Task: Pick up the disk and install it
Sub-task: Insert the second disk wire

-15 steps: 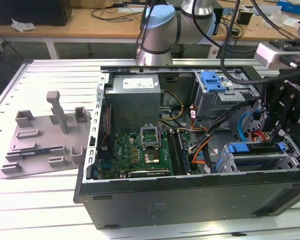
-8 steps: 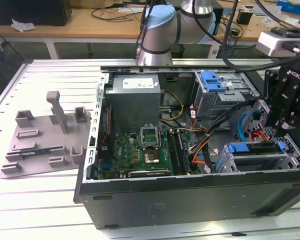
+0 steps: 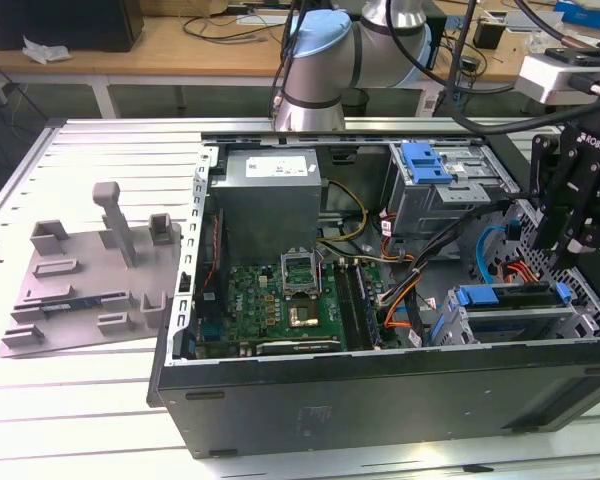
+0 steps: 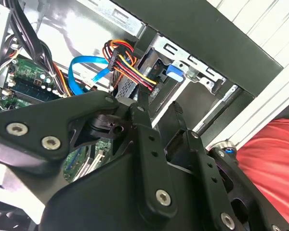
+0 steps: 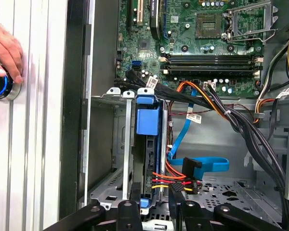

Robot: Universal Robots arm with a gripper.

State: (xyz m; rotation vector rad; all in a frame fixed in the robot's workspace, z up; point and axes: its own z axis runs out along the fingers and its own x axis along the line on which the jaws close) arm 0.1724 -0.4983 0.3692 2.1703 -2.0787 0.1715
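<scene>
Gripper [image 3: 570, 240] is hovering over the drive cage [image 5: 127, 144] where the disk [image 5: 148, 144] is sitting edge-up; its jaws are part open. Judgement: press squarely along the slot, keeping clear of the power cables [image 5: 171, 179].

A pale slatted metal worktop [image 3: 90, 400] fills the foreground, brightly lit; behind it runs a wooden desk [image 3: 170, 45] strewn with cables and boxes.

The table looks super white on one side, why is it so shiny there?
In the exterior view, strong light glares off the slatted table, washing its near corner white. In the second wrist view, the gripper sits close to the camera and looks dark. In the first wrist view, the motherboard is evenly lit.
</scene>
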